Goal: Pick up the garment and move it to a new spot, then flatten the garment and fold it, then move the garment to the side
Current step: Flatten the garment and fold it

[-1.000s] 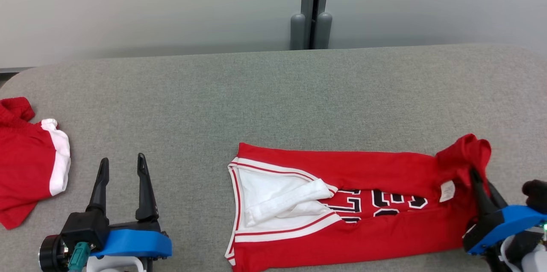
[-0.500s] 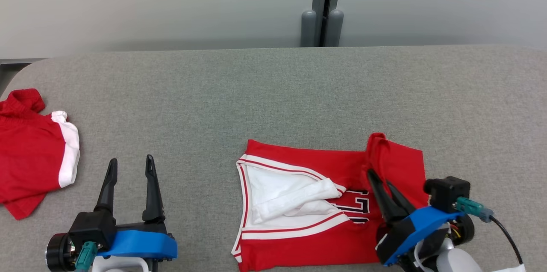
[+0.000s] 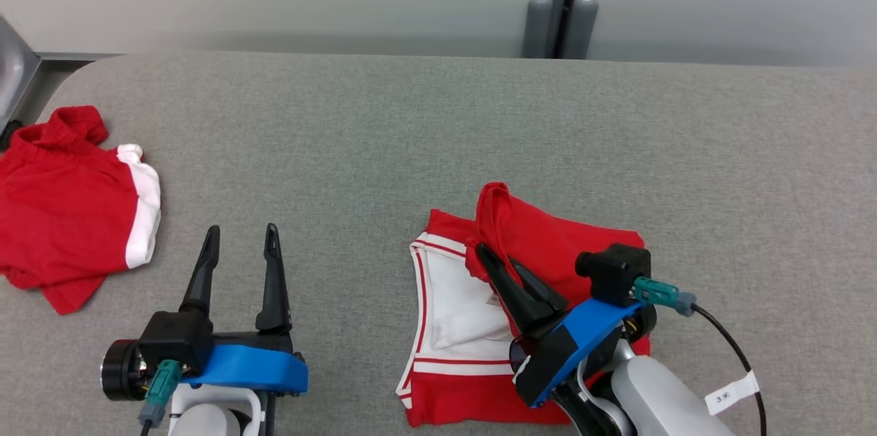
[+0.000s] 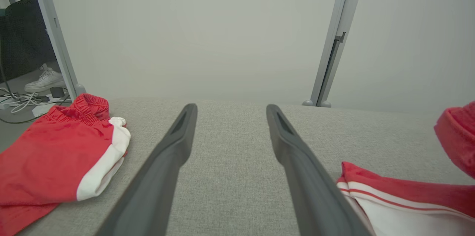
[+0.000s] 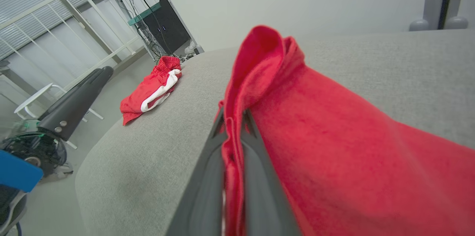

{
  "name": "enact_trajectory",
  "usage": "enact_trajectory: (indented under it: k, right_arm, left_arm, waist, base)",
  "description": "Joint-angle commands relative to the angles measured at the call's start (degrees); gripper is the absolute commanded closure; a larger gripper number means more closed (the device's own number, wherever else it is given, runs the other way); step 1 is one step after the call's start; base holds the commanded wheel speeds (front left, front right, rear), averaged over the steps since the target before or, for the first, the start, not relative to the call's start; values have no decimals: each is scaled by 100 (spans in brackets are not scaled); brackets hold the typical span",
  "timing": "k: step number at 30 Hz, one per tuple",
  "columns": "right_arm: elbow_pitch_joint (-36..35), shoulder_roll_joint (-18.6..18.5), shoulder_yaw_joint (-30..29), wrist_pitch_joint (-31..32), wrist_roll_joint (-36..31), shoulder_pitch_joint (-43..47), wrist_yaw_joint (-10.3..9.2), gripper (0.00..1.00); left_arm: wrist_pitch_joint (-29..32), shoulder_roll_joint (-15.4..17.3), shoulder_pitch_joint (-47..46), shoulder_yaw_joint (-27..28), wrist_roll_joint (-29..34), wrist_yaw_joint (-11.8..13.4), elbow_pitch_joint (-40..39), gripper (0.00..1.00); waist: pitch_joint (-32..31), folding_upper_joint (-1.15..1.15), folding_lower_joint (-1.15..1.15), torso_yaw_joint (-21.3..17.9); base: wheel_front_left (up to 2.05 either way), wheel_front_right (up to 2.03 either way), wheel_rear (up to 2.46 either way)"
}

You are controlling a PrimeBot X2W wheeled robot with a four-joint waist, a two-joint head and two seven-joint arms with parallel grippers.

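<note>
Fabric of the red basketball jersey with white trim (image 3: 548, 244) sits pinched in the closed right gripper (image 3: 497, 256); lay it low, edges flush, just ahead of the gripper before releasing.

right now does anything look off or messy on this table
Nothing spilled or damaged. The jersey is mid-fold: the right gripper pinches a bunched red edge above it, so the top layer lies skewed, white inside showing at its left end. The shorts lie rumpled near the left edge of the table.
</note>
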Motion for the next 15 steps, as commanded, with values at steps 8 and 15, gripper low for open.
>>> enact_trajectory:
  k: [8, 15]
  right_arm:
    - [493, -2, 429, -287, 332, -289, 3, 100]
    - [862, -3, 498, -633, 425, -401, 3, 0]
  left_arm:
    - [-26, -10, -253, -218, -122, 48, 97, 0]
    - [-26, -11, -154, -213, -94, 43, 129, 0]
  waist:
    - [144, 0, 0, 315]
    - [87, 0, 0, 261]
  base:
    - [0, 0, 0]
    - [0, 0, 0]
